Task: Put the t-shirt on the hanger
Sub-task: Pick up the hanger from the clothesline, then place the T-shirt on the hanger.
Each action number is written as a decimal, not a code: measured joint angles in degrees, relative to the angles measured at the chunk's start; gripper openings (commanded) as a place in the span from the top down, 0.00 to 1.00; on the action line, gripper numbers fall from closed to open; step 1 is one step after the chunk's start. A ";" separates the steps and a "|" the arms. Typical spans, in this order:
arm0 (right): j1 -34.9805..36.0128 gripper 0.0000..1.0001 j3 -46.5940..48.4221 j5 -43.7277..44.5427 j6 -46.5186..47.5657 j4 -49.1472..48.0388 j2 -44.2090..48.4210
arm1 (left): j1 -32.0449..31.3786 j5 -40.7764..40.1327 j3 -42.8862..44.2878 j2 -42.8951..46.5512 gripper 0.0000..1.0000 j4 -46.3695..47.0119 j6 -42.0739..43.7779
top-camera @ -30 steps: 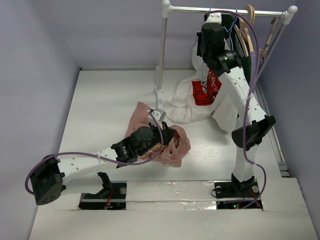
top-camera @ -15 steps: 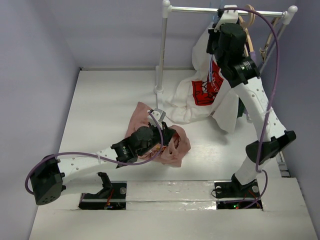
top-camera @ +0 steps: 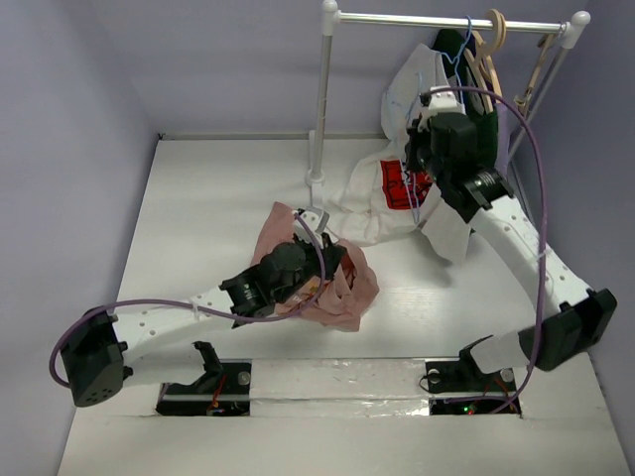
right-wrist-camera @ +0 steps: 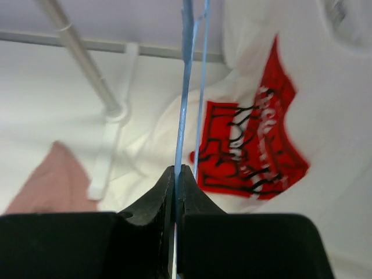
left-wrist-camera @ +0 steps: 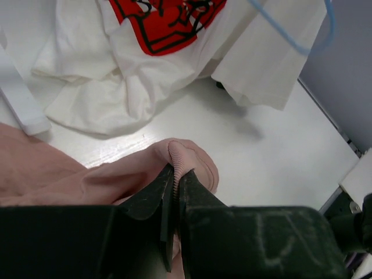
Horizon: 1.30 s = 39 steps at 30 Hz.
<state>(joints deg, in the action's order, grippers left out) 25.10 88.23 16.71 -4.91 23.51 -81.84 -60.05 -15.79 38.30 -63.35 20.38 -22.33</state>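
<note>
The dusty-pink t-shirt (top-camera: 342,288) lies crumpled on the white table in front of the rail post. My left gripper (top-camera: 319,260) is shut on its ribbed collar edge (left-wrist-camera: 177,160), the fabric pinched between the jaws. My right gripper (top-camera: 415,183) is shut on the thin light-blue wire hanger (right-wrist-camera: 185,87), which it holds in the air below the rail, in front of the white t-shirt; the wire also shows in the top view (top-camera: 412,198) and at the top of the left wrist view (left-wrist-camera: 290,40).
A white t-shirt with a red print (top-camera: 397,198) hangs from the clothes rail (top-camera: 437,20) and drapes onto the table. A dark green garment (top-camera: 458,50) and pale wooden hangers (top-camera: 491,45) hang on the rail. The rail post (top-camera: 319,99) stands behind the pink shirt.
My right arm has come down and away from the rail with the blue hanger in its jaws. My left gripper has stayed on the pink shirt, lifting its edge slightly.
</note>
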 measured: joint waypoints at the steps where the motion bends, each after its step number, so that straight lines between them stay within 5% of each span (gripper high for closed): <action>1: 0.00 1.00 -2.60 -1.33 -0.85 -0.09 2.12 | 0.61 0.28 0.87 -0.52 1.00 0.07 0.22; 9: 0.00 1.00 -25.20 -15.89 -10.99 1.05 31.43 | 9.70 1.84 7.37 -9.97 1.00 0.63 1.99; 17: -0.02 1.00 -31.63 -27.19 -17.03 11.91 50.64 | 14.95 2.23 12.11 -16.17 1.00 -0.24 2.97; 26: -0.02 1.00 -38.27 -37.88 -20.50 16.90 54.75 | 16.20 3.80 16.98 -17.29 1.00 -0.98 2.99; 39: -0.02 1.00 -41.83 -42.42 -23.10 13.73 53.83 | 16.04 7.65 17.20 -16.17 1.00 -1.38 2.75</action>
<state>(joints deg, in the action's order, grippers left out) 25.08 46.39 -25.71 -28.01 37.23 -28.01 -44.01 -8.14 55.51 -79.53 19.00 -19.57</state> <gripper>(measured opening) 0.038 0.010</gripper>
